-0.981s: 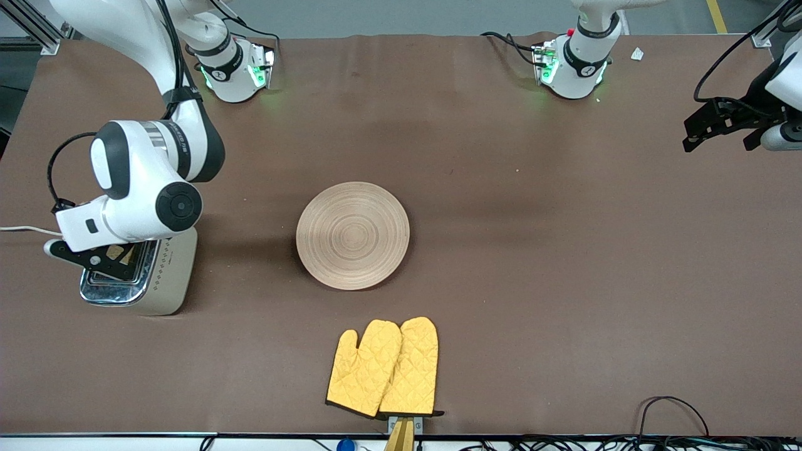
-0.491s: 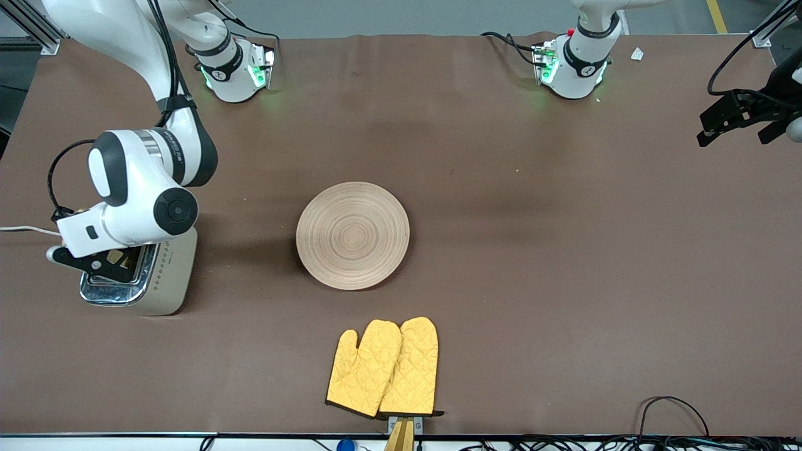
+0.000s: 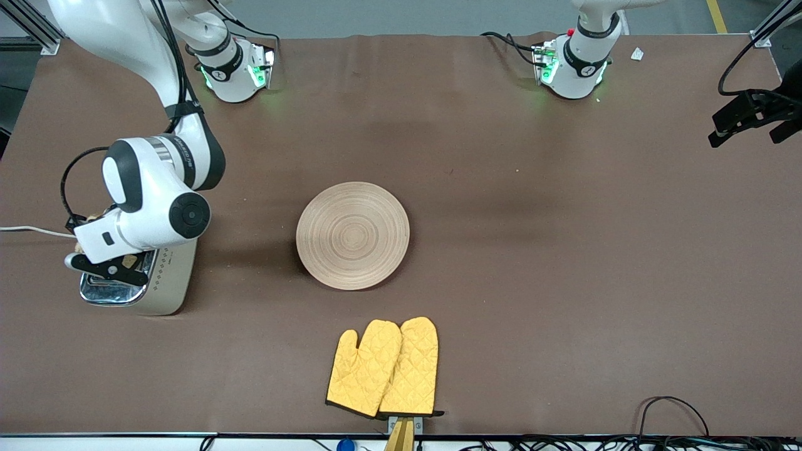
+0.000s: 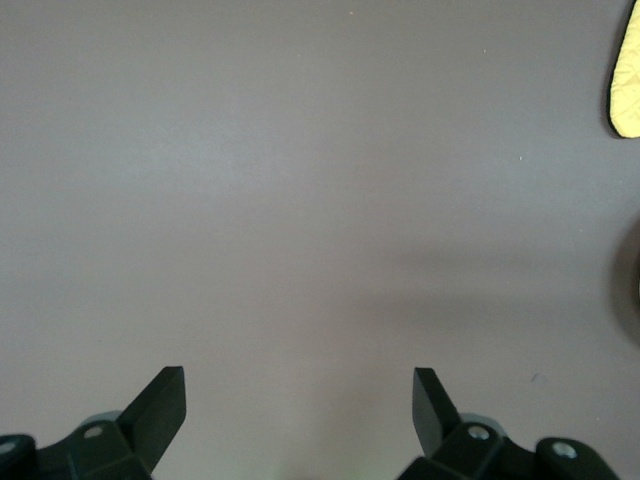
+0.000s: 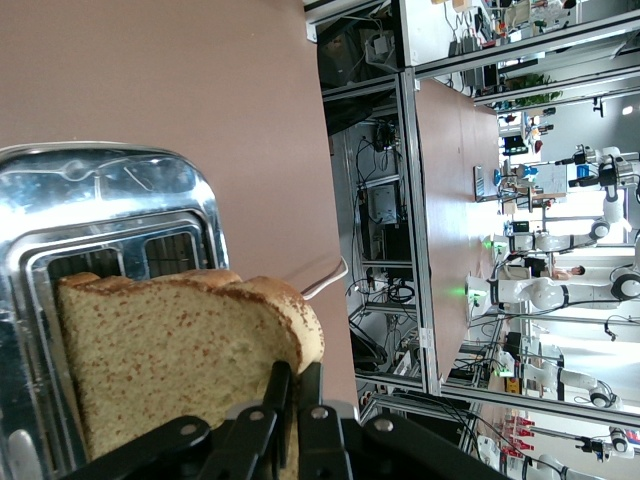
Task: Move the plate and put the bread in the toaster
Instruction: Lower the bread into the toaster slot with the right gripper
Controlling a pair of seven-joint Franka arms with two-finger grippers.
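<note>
At the right arm's end of the desk (image 3: 564, 263) stands the toaster (image 3: 164, 285), its shiny top showing in the front view under the right arm's wrist and its white cord (image 3: 28, 230) running off toward the desk's edge. The right claw (image 3: 103, 266) hangs just over the toaster's top, clenched on the bread (image 5: 180, 360). In the right wrist view the black fingers (image 5: 285, 405) pinch one edge of the slice, which stands on edge over the toaster's slots (image 5: 120, 255), its lower part down near the chrome rim; whether it is already inside a slot cannot be told. In the front view only small scraps of the bread show beside the claw.

Near the middle of the desk lies the plate (image 3: 353, 235), flat and bare, well apart from the toaster and from both claws. Nearer to the front camera than the plate, close to the desk's edge, lies a pair of yellow oven mitts (image 3: 383, 368), side by side and overlapping.

Toward the left arm's end of the desk the left claw (image 3: 755, 116) hangs in the air over the desk's edge, waiting. In the left wrist view its two fingers (image 4: 160, 400) stand wide apart with nothing between them, over bare desk, and a corner of one yellow mitt shows at the picture's edge.
</note>
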